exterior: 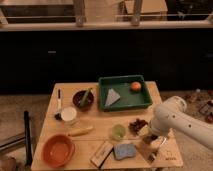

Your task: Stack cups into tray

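The light green cup (118,131) stands upright on the wooden table, in front of the dark-green tray (125,102). The tray sits at the back middle and holds an orange (135,86) and a grey wedge (112,96). I cannot make out the dark brown-black cup; a small dark shape (58,116) lies against a white cup (68,115) at the left. My gripper (150,142) hangs from the white arm (175,120) over the table's front right, to the right of the green cup and apart from it.
A maroon bowl (82,98) with a green item stands left of the tray. An orange bowl (58,149) is at the front left. A yellow item (81,131), a box (101,152), a blue sponge (125,150) and a dark red cluster (136,124) lie near the front.
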You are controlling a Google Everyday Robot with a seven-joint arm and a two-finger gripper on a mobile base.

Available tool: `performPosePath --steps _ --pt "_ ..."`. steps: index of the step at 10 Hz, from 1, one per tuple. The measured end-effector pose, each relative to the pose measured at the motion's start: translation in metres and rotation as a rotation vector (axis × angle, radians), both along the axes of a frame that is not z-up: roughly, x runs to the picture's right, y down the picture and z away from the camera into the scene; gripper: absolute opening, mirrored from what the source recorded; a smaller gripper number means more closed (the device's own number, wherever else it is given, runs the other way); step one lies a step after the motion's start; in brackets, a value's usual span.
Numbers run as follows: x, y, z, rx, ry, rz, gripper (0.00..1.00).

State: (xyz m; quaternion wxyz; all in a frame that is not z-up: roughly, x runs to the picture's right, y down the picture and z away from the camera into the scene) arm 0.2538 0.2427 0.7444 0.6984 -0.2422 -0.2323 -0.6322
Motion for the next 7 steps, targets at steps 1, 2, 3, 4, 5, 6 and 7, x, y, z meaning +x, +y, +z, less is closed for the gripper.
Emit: performPosePath --steps 1,2,3,4,5,6,7 --pt "-0.001 -0.002 0.003 -0.011 -0.010 -0.006 0.80" --pt "0.000 -0.003 0.005 -0.024 -0.017 -0.009 0.80" --pt "0.000 -0.003 0.005 -0.034 -0.020 -0.010 0.80" --pt "0.001 -0.003 0.006 -0.042 -0.023 -0.010 0.80" --pt "-0.001 -0.003 0.010 -0.058 -0.032 -0.015 0.80" --pt "-0.002 -0.003 0.012 -0.071 -0.038 -0.020 0.80" --pt "-0.005 -0.004 0.015 -0.082 -0.044 -0.026 0.80"
